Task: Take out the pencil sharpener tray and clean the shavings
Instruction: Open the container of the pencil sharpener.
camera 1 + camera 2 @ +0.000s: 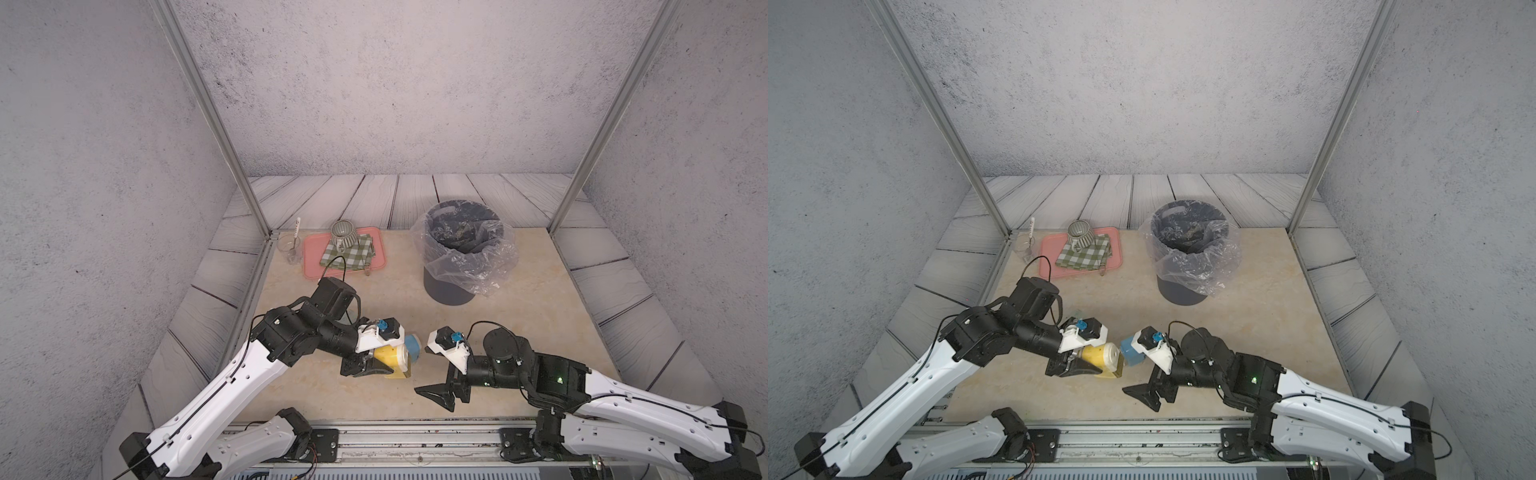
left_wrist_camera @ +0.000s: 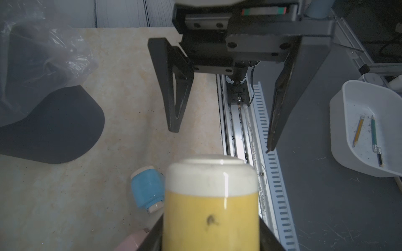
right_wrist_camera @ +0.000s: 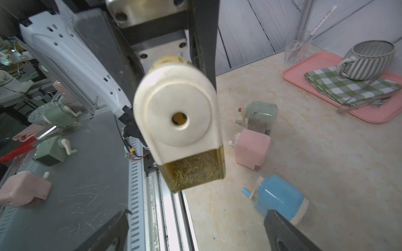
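Note:
My left gripper [image 1: 388, 369] [image 2: 211, 239] is shut on a yellow pencil sharpener [image 1: 392, 360] [image 1: 1100, 355] [image 2: 211, 206] with a cream front, holding it lifted over the table's front edge. The sharpener's cream face [image 3: 178, 117] with its pencil hole points at my right wrist camera. Its translucent tray [image 3: 195, 171], full of shavings, sits in the bottom of the body. My right gripper [image 1: 424, 372] [image 2: 221, 139] [image 3: 195, 228] stands open a short way in front of the sharpener, touching nothing.
A dark bin [image 1: 449, 286] [image 1: 1183, 291] lined with clear plastic stands at the back right. A blue sharpener [image 1: 412, 347] [image 3: 280, 200] lies between the grippers, with pink [image 3: 252, 147] and green [image 3: 258, 117] ones beyond. A pink tray [image 1: 309, 257] holds a cloth and mug.

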### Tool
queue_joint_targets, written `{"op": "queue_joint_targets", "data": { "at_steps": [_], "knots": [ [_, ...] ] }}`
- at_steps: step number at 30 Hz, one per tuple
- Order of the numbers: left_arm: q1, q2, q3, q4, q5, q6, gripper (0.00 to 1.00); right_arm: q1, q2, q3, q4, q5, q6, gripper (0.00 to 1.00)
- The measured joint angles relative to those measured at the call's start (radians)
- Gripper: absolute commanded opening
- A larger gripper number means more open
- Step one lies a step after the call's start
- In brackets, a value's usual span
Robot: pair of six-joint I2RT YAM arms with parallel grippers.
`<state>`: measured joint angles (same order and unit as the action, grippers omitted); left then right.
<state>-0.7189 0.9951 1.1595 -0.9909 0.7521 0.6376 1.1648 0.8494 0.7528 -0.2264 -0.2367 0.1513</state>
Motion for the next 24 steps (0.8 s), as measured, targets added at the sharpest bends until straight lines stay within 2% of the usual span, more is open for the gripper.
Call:
{"op": "queue_joint_targets", "data": {
  "at_steps": [8,24],
  "knots": [
    [0.002,-0.102,-0.076,0.063,0.092,-0.070,0.00,0.000,0.000,-0.009,0.098,-0.090,-0.010,0.99],
    [0.003,-0.133,-0.108,0.143,0.154,-0.142,0.00,0.000,0.076,-0.008,0.166,-0.181,-0.005,0.98]
  ]
}}
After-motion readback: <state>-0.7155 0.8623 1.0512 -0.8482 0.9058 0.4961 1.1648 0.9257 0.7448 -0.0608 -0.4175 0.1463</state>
